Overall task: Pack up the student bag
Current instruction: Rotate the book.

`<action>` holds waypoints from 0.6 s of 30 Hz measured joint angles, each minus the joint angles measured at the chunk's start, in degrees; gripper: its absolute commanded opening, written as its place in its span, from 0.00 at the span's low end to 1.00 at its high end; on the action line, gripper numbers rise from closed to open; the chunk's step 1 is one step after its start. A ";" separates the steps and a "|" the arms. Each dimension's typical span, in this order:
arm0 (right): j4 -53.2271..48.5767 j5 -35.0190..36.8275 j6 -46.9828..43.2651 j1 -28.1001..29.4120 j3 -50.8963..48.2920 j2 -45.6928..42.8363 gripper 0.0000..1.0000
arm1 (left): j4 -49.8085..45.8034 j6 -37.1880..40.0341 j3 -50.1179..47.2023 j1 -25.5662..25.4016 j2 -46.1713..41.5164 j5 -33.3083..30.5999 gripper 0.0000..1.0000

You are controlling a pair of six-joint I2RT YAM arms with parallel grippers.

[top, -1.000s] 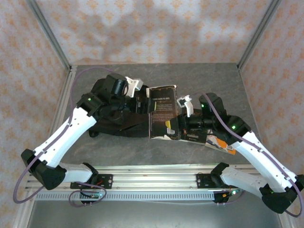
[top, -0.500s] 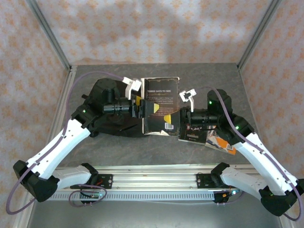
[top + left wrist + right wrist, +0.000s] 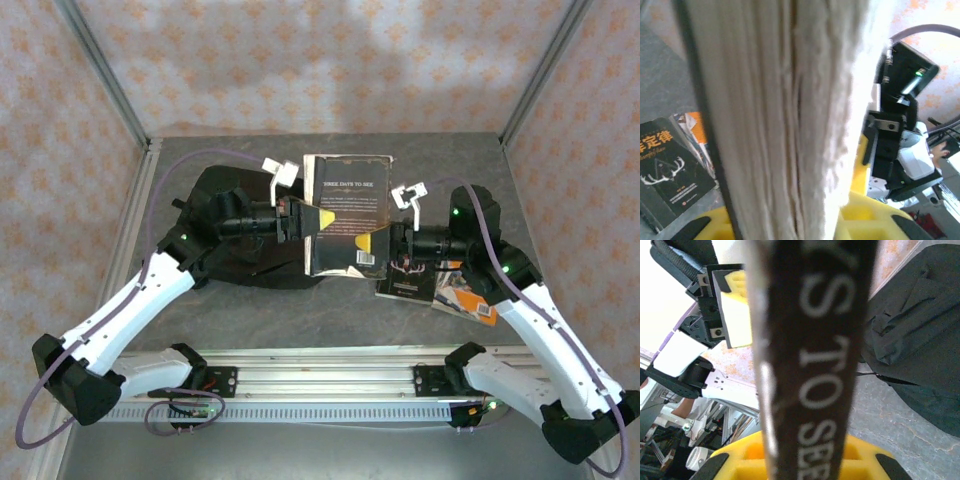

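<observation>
**Item 1.** Student bag [image 3: 215,185]: large black soft fabric backpack. It lies slumped flat on the left half of the grey table [image 3: 300,315], under the left arm. Its right edge reaches beneath the held book. In the right wrist view its folded black cloth [image 3: 920,315] rests on the table beyond the book's spine.

**Item 2.** Black paperback book with white cover lettering and cream page edges [image 3: 348,195]. It is held at mid-table between the two hands, cover turned up to the overhead camera. It appears raised off the table.

**Item 3.** Left hand [image 3: 318,218], with yellow finger pads [image 3: 862,217]. It is pinching the left side of the paperback. The left wrist view has the page block running between the pads, which sit against the book on either side.

**Item 4.** Right hand [image 3: 372,241], with yellow finger pads [image 3: 752,465]. It is pressed onto the right side of the paperback. The lettered spine stands between its two pads.

**Item 5.** Flat black book with white antler drawing and gold characters [image 3: 405,282]. It lies on the table right of centre, under the right arm.

**Item 6.** Orange-and-white thin book or magazine [image 3: 462,298]. It lies just right of item 5, partly tucked under it.
</observation>
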 measured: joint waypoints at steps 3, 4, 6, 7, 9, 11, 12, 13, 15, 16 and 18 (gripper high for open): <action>0.11 -1.03 -0.02 -0.74 -0.28 0.52 0.00 | 1.01 -0.70 -0.04 0.00 0.17 0.94 0.09; 0.15 -1.27 -0.04 -0.76 -0.28 0.74 0.00 | 1.03 -0.72 -0.04 0.02 0.39 1.11 0.09; -0.07 -1.90 -0.28 -1.27 -0.28 1.22 0.00 | 1.03 -0.70 -0.02 0.07 0.85 1.16 0.11; -0.33 -2.25 -0.61 -1.51 -0.26 1.60 0.00 | 0.94 -0.63 0.00 0.13 1.03 1.16 0.11; -0.72 -2.56 -1.38 -1.77 -0.24 2.38 0.00 | 0.07 0.13 0.09 0.33 1.27 1.11 0.10; -1.05 -2.64 -1.86 -1.88 -0.24 2.95 0.00 | -0.98 0.94 0.11 0.44 1.29 0.70 0.00; -1.20 -2.49 -2.03 -1.88 -0.24 3.06 0.00 | -1.36 1.31 0.11 0.44 1.29 0.44 0.00; -1.31 -2.12 -2.21 -1.86 -0.24 3.08 0.04 | -1.70 1.79 0.17 0.44 1.29 0.00 0.00; -1.53 -0.76 -2.23 -1.81 -0.24 3.08 0.43 | -1.90 1.99 0.20 0.44 1.29 -0.57 0.00; -1.81 0.63 -2.03 -1.70 -0.24 3.08 0.63 | -1.90 1.99 0.20 0.42 1.40 -0.94 0.00; -2.34 6.27 -1.01 -1.42 -0.24 3.08 0.76 | -1.88 1.77 0.46 0.39 1.81 -1.62 0.00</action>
